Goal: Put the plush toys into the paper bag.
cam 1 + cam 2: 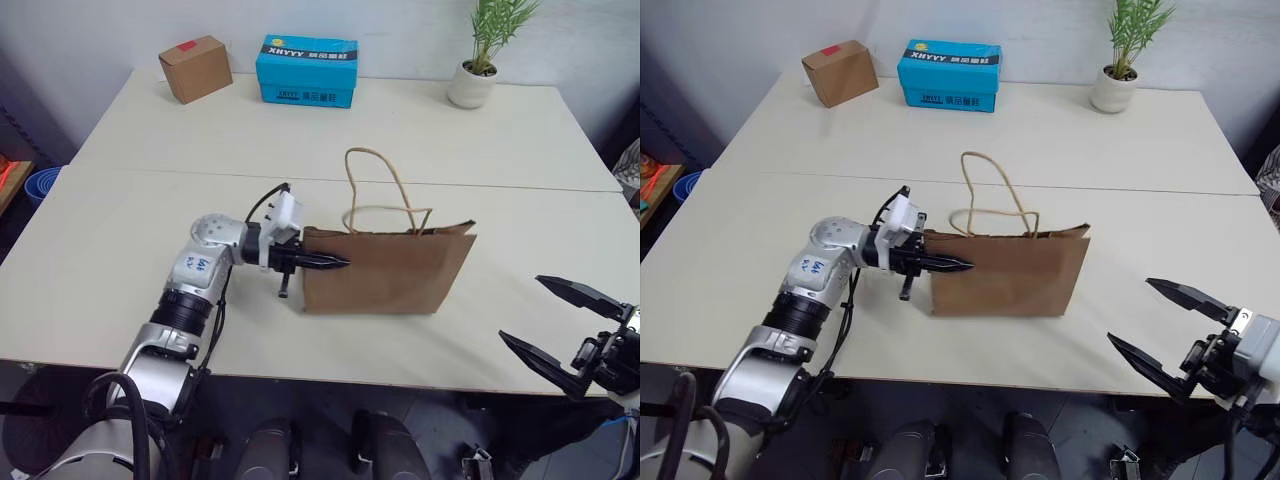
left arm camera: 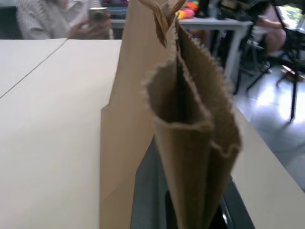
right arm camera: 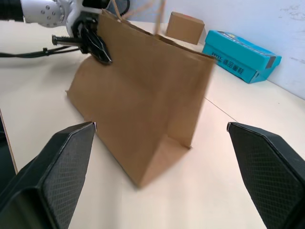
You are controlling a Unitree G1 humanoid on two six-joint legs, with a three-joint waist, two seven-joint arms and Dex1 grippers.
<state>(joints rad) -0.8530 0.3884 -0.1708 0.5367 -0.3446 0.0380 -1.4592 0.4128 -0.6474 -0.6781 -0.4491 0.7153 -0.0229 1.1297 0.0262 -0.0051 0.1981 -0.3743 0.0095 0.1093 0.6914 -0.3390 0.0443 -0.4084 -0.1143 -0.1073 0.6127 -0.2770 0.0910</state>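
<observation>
The brown paper bag (image 1: 390, 272) stands upright in the middle of the table, its twisted loop handles (image 1: 378, 182) rising above the mouth. My left gripper (image 1: 335, 262) points sideways and is shut on the bag's left end near the top rim; in the left wrist view the folded paper edge (image 2: 190, 143) sits pinched between the black fingers (image 2: 145, 195). My right gripper (image 1: 522, 309) hangs open off the table's front right edge, apart from the bag, with nothing between its fingers (image 3: 62, 162). The plush toys are out of view.
Along the back of the table (image 1: 120, 250) stand a small cardboard box with a red label (image 1: 195, 68), a blue carton (image 1: 306, 70) and a potted plant (image 1: 478, 70). A blue bucket (image 1: 40, 185) sits on the floor at the left.
</observation>
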